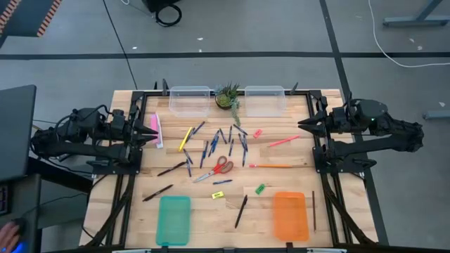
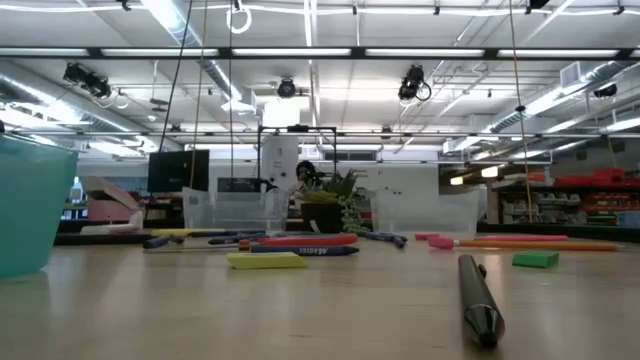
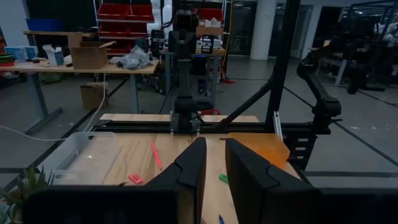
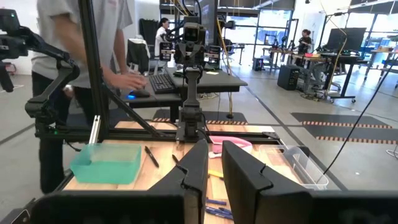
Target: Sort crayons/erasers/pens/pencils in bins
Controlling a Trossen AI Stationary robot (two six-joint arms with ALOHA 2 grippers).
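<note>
Arms parked at opposite tabletop (image 1: 281, 183) edges, both held above the wood and carrying nothing. Left end effector (image 1: 153, 134) sits at the left edge, just beside the long pink box (image 1: 156, 131); its fingers (image 3: 193, 163) stand a narrow gap apart, nothing between them. Right end effector (image 1: 304, 126) sits at the right edge, fingers (image 4: 198, 163) likewise slightly parted and empty.

Two clear bins (image 1: 190, 100) stand at the far edge, one on either side of the small potted plant (image 1: 227, 97). Teal tray (image 1: 174, 219) and orange tray (image 1: 290, 216) lie at the near edge, well apart. None of the four appears to hold anything.

Blue pens (image 1: 211, 146) lie scattered in the middle, around the red-handled scissors (image 1: 219, 168). Yellow pencil (image 1: 185, 138) lies left of that cluster. A black pen and a dark pencil lie loose toward the near side, the pen between the two trays, the pencil just right of the orange tray. Pink stick (image 1: 283, 141) and orange stick (image 1: 271, 166) lie toward the right.

Erasers: pink (image 1: 257, 133) right of the pens, green (image 1: 260, 188) above the orange tray, yellow (image 1: 217, 195) near centre.

Right wrist view: person (image 4: 81, 37) at a desk behind the table, hand on a mouse.
</note>
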